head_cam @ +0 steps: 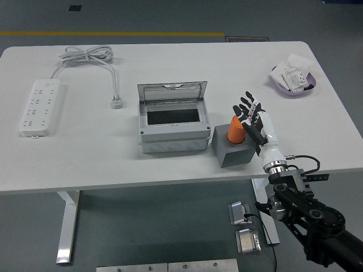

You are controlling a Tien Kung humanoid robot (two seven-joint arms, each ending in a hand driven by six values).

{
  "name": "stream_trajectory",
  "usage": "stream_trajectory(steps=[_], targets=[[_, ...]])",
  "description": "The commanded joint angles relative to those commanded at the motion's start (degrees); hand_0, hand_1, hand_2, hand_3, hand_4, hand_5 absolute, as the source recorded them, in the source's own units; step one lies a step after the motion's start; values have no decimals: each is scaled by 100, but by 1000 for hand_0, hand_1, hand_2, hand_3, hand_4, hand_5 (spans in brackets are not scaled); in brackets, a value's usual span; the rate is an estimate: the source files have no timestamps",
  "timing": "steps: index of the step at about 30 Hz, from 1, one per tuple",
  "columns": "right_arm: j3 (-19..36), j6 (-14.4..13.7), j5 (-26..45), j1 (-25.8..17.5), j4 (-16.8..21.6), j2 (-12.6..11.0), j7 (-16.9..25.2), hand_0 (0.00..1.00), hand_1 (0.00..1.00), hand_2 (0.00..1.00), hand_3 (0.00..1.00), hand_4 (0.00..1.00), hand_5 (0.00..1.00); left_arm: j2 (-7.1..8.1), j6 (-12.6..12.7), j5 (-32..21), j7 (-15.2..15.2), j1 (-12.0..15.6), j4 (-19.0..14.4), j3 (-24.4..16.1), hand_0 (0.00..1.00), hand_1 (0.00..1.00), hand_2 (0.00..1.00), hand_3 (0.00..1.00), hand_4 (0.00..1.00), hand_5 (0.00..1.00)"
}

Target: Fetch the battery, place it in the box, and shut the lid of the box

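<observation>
Reaching beside the orange battery (235,130), the right hand (253,122) is spreading its fingers (245,105) wide, holding nothing. Battery is standing in the grey block (233,153), at three o'clock from the open box (173,119). Next comes grabbing it.

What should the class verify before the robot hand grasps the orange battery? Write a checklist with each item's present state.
1. Box lid raised, opening exposed: ok.
2. Orange battery upright in the grey block: ok.
3. Right robot hand beside the battery, fingers spread: ok.
4. Battery grasped: not ok, no fingers closed round it.
5. Way from battery to box clear: ok.
6. Box interior empty: cannot tell, dark.
</observation>
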Motion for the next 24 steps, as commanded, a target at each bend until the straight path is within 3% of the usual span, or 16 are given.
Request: stream_trajectory(steps=[20, 21, 24], targets=[[-174, -184, -354, -32, 143, -34, -175, 888, 857, 884, 942, 998, 649, 3, 2, -30, -1, -10, -9, 83, 614, 680, 600, 622, 664, 87], [-186, -198, -365, -31, 143, -35, -181, 855, 834, 879, 938, 987, 387, 6, 2, -27, -1, -10, -11, 84, 614, 680, 600, 621, 663, 86], [-222, -230, -412, -30, 135, -34, -219, 855, 834, 879, 938, 987, 387, 13, 4, -14, -4, -12, -16, 82, 614, 680, 600, 621, 663, 86]])
